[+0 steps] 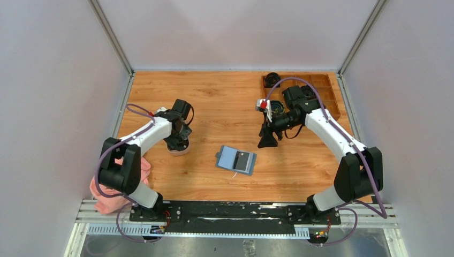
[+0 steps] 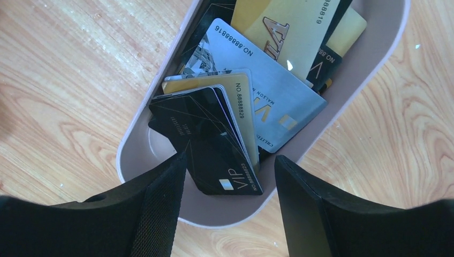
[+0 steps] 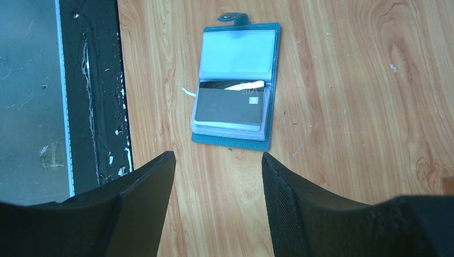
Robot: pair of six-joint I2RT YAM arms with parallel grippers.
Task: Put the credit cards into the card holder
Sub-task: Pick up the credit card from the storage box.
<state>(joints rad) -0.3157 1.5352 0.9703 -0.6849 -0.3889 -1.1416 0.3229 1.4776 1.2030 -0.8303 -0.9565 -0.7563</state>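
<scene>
Cloth (image 1: 115, 182), pink, bunched at the 8 o'clock edge of the wooden surface (image 1: 225, 96), beside the left arm's base.

Left end effector (image 1: 179, 142) hangs over a pale oval dish (image 1: 180, 152), at about 9 o'clock from the card holder (image 1: 236, 159) and well apart from it. In the left wrist view it is spread, fingers (image 2: 160, 203) straddling the dish's near rim, nothing pinched.

Credit cards (image 2: 251, 91) heaped in the dish, overlapping. Black card (image 2: 214, 144) lies nearest, between the fingertips. Cannot tell if a finger touches it. Silver card (image 2: 284, 107) sits at 1 o'clock from the black one, gold card (image 2: 284, 27) at the dish's 12 o'clock end.

Card holder, teal, lies open and flat mid-surface, toward the near edge. In the right wrist view its snap tab (image 3: 233, 17) is at 12 o'clock, the upper clear pocket is pale, and a dark card (image 3: 230, 107) is seated in the lower pocket.

Right end effector (image 1: 266, 140) at 1 o'clock from the holder, above the surface, spread and holding nothing.

Wooden tray (image 1: 326, 99) at the surface's 1 o'clock corner.
</scene>
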